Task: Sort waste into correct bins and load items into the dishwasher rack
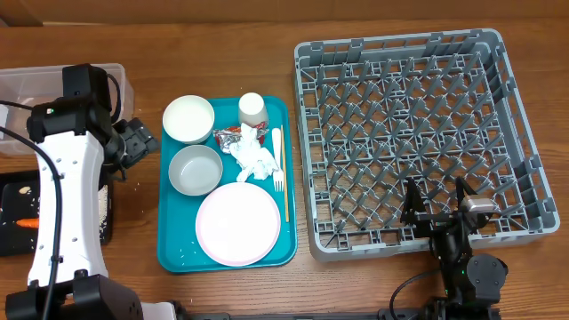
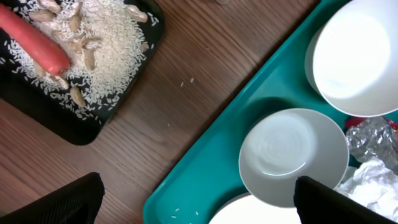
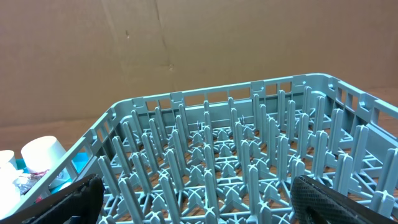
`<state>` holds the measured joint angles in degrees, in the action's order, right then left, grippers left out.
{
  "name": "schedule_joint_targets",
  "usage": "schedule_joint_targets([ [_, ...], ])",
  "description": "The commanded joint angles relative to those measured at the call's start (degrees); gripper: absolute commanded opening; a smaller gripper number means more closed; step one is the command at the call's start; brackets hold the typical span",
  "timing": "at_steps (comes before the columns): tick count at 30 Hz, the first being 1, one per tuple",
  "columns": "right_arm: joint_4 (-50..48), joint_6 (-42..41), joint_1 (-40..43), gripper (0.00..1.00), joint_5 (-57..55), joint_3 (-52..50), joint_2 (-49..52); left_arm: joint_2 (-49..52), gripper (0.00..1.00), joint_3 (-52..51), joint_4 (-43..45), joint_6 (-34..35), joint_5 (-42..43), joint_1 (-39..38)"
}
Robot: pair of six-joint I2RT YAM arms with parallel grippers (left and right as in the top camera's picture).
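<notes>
On the teal tray [image 1: 173, 253] lie two white bowls [image 1: 188, 118] [image 1: 195, 169], a white cup [image 1: 252, 108], a red-and-silver wrapper [image 1: 233, 136], a crumpled napkin [image 1: 256, 160], a white fork [image 1: 276, 160], a thin stick [image 1: 285, 182] and the pink plate [image 1: 237, 223]. My left gripper [image 1: 138, 142] hangs open over the tray's left edge, near the lower bowl [image 2: 292, 155]. The black tray [image 2: 62, 121] holds grain, nuts and a carrot [image 2: 34, 40]. The grey rack [image 1: 418, 133] has nothing in it. My right gripper [image 1: 437, 209] stands open at its near wall.
A clear tub [image 1: 27, 84] stands at the back left, partly behind my left arm [image 1: 62, 196]. A few loose grains lie on the wood between the black tray and the teal tray [image 2: 211, 168]. A brown cardboard wall rises behind the rack [image 3: 230, 155].
</notes>
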<state>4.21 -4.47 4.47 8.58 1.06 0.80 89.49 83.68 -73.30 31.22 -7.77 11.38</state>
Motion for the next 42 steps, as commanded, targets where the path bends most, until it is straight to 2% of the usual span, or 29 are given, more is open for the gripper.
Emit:
schedule_joint_targets([
  [1, -2.23, -0.7, 0.22, 1.0, 1.51, -0.61, -0.63, -0.46, 1.0, 1.33, 0.07, 2.01, -1.38, -0.07],
  [3, -4.85, -3.78, 0.22, 1.0, 6.62, -0.61, -0.63, -0.46, 1.0, 1.33, 0.07, 2.01, -1.38, -0.04],
  [5, -8.94, -11.23, 0.22, 1.0, 14.12, -0.61, -0.63, -0.46, 1.0, 1.33, 0.07, 2.01, -1.38, -0.04],
  [9, -23.47, -27.15, 0.22, 1.0, 23.58, -0.61, -0.63, -0.46, 1.0, 1.33, 0.07, 2.01, -1.38, -0.07],
  [12, -32.57, -40.28, 0.22, 1.0, 25.68, -0.61, -0.63, -0.46, 1.0, 1.33, 0.07, 2.01, -1.38, -0.07],
  [15, -34.95, -50.03, 0.22, 1.0, 25.35, -0.61, -0.63, -0.46, 1.0, 1.33, 0.07, 2.01, -1.38, -0.07],
  [17, -35.06, -52.81, 0.22, 1.0, 25.31, -0.61, -0.63, -0.46, 1.0, 1.33, 0.07, 2.01, -1.38, -0.07],
  [21, -37.0, -52.24, 0.22, 1.0, 23.08, -0.59, -0.61, -0.46, 1.0, 1.33, 0.07, 2.01, -1.38, -0.07],
  [24, -41.24, -47.39, 0.22, 1.0, 22.49, 0.35, -0.61, -0.46, 1.0, 1.33, 0.07, 2.01, -1.38, -0.07],
  [28, -40.02, -42.56, 0.22, 1.0, 19.3, 6.08, 0.04, -0.46, 1.0, 1.33, 0.07, 2.01, -1.38, -0.07],
  [31, -34.84, -39.67, 0.22, 1.0, 18.47, 13.97, 2.47, -0.46, 1.0, 1.33, 0.07, 2.01, -1.38, -0.07],
  [35, -21.38, -33.79, 0.22, 1.0, 20.0, 29.4, 10.01, -0.46, 1.0, 1.33, 0.07, 2.01, -1.38, -0.07],
  [38, -13.16, -28.96, 0.22, 1.0, 27.47, 41.44, 18.67, -0.46, 1.0, 1.33, 0.07, 2.01, -1.38, -0.07],
  [42, -8.94, -28.24, 0.11, 1.0, 42.88, 54.51, 31.61, -0.46, 1.0, 1.33, 0.07, 2.01, -1.38, -0.07],
])
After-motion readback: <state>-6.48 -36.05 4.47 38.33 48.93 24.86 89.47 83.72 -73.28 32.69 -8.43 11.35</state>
